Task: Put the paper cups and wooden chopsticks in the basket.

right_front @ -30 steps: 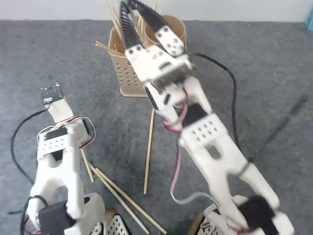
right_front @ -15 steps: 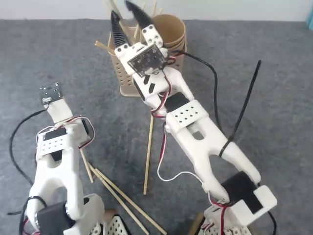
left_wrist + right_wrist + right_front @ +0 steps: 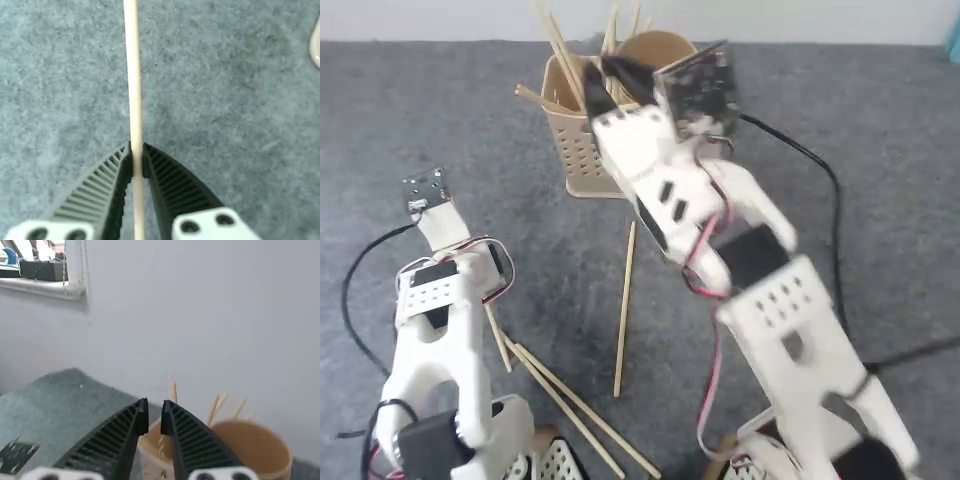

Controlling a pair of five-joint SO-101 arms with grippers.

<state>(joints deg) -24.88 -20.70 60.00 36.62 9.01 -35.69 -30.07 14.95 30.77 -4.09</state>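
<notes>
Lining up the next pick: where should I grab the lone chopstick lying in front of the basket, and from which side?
Probably near the middle of the lone chopstick, from straight above, closing across its width. It lies flat, with bare carpet either side there; its far end nears the basket.

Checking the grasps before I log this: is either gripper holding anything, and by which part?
The left gripper pinches a wooden chopstick between its fingertips, partway along the shaft. The right gripper holds nothing.
</notes>
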